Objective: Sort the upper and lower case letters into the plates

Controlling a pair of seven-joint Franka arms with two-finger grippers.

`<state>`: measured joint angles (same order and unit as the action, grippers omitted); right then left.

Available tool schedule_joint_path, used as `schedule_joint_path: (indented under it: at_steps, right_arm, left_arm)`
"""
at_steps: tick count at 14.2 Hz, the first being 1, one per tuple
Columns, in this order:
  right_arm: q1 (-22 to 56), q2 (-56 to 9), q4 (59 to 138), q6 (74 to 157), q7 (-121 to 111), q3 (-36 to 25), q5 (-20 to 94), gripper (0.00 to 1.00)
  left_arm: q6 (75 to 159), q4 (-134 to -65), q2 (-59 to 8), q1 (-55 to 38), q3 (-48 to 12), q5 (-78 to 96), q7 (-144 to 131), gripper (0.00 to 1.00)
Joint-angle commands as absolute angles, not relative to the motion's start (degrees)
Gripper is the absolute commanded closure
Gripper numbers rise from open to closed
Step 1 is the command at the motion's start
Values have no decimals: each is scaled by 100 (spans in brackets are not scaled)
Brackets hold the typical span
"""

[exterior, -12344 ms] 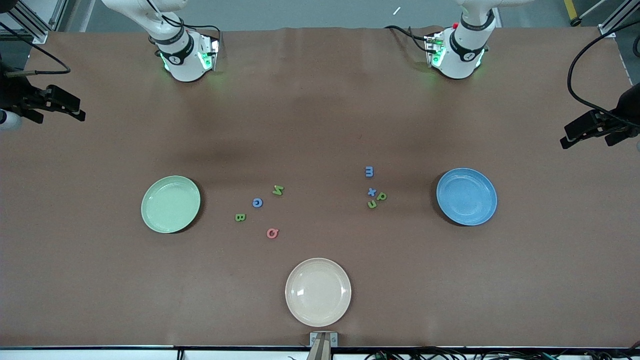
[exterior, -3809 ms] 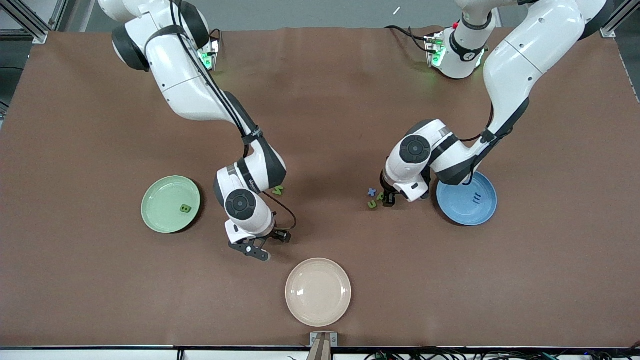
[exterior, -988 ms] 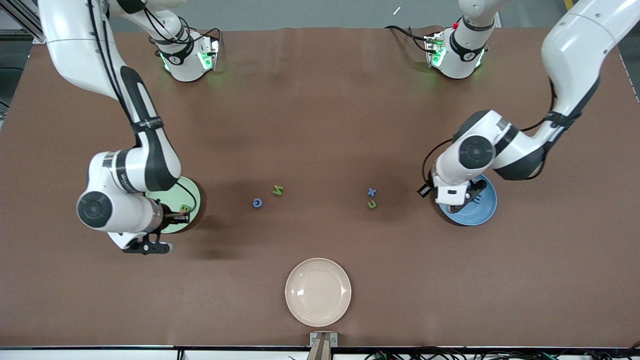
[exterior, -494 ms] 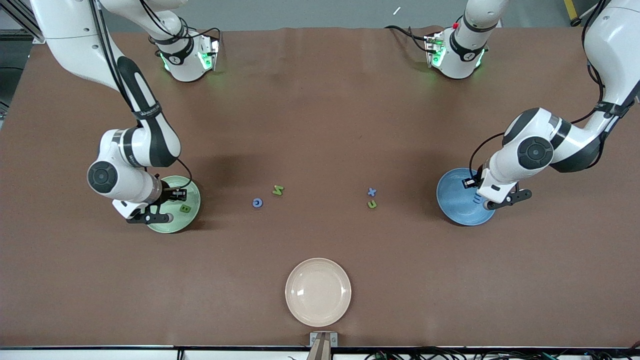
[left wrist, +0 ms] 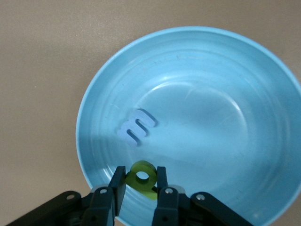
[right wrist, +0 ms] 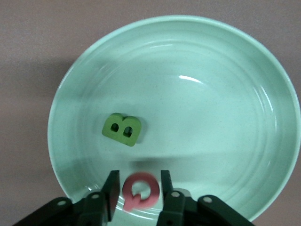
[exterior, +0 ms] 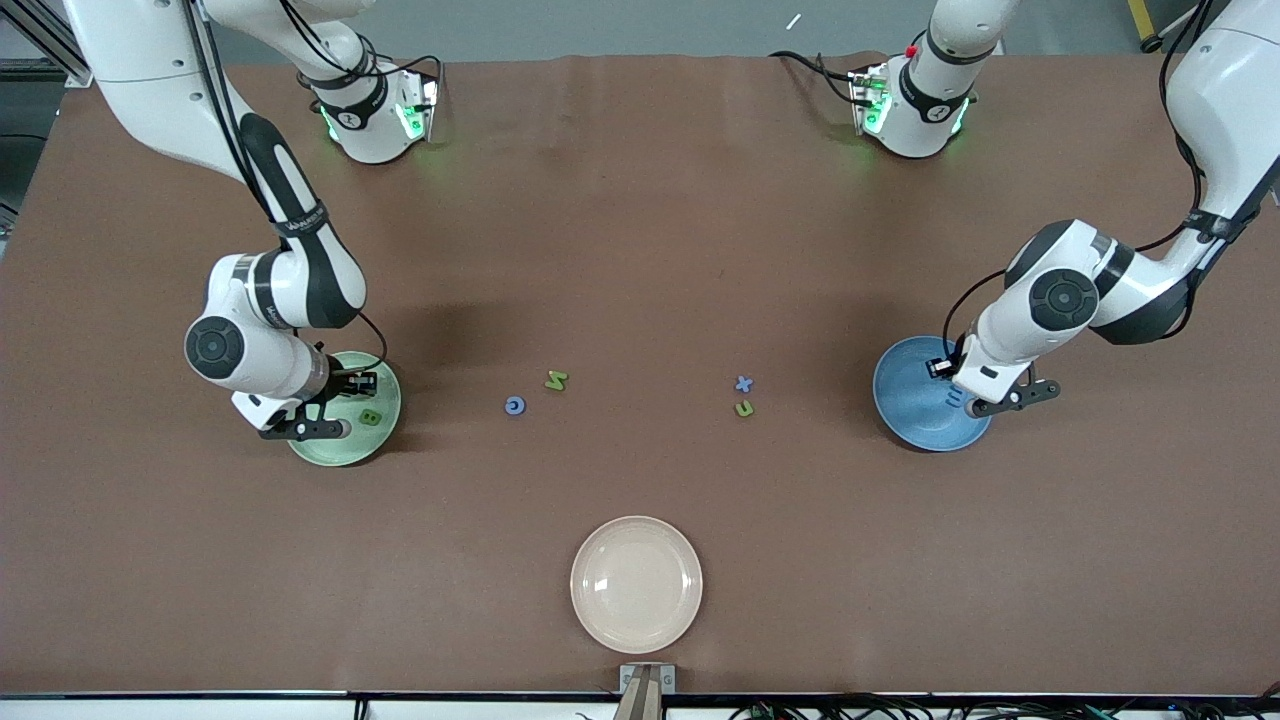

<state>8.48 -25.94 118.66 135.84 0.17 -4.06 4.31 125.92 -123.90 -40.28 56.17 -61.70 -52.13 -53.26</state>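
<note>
Brown worktop (exterior: 640, 250) fills the view, with two white robot arms reaching out over it.

Next come the plates. A green plate (exterior: 385, 425) sits toward the right arm's end, a blue plate (exterior: 905, 405) toward the left arm's end, and a cream plate (exterior: 636, 584) sits nearest the front camera.

The right claw (right wrist: 138, 194) hangs over the green plate with a pink Q (right wrist: 139, 190) between its fingers. The fingers look a little apart, so the Q may be slipping out. A green B (right wrist: 122, 129) already lies in that plate.

The left claw (left wrist: 140, 188) hangs over the blue plate, pinched tight on a small green letter (left wrist: 142, 176). A blue m (left wrist: 137, 126) lies in that plate.

Four letters wait on the worktop between the two plates: a blue c (exterior: 514, 405), a green N (exterior: 556, 380), a blue x (exterior: 743, 383) and a green u (exterior: 744, 408).

Both claws are close to the plate rims. A dropped letter could bounce off the rim and land outside.
</note>
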Motion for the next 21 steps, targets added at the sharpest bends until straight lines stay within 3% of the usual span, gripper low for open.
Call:
schedule_joint_path:
  at_steps: [1, 5, 9, 10, 11, 13, 14, 21]
  right_arm:
    - [800, -2391, 11910, 13527, -26, -360, 343, 0]
    - [1036, -2390, 11032, 12456, 760, -308, 378, 0]
    - [1932, -2531, 10671, 12472, 2492, -308, 457, 0]
    - [2142, -2618, 10574, 12480, 2818, -308, 457, 0]
    - [2232, -2697, 10486, 12515, 3039, -308, 457, 0]
    - [2399, -2882, 10459, 12874, 3111, -299, 483, 0]
    - [2547, -2996, 10468, 13172, 3111, -308, 483, 0]
    - [2891, -3585, 10485, 14167, 3541, -308, 492, 3]
  left_arm:
    - [12814, -12437, -4139, 5652, -6118, -5457, -5300, 86]
    - [12867, -12437, -4218, 5634, -6064, -5563, -5309, 82]
    - [12867, -12445, -4227, 5616, -6056, -5563, -5309, 76]
    - [12867, -12445, -4228, 5616, -6056, -5563, -5317, 69]
    - [12867, -12445, -4219, 5616, -6056, -5563, -5370, 54]
    - [12867, -12437, -4175, 5608, -6082, -5563, -5379, 10]
    - [12867, -12410, -4166, 5599, -6169, -5537, -5422, 1]
    - [12806, -11629, -4148, 4204, -6557, -4863, -5606, 0]
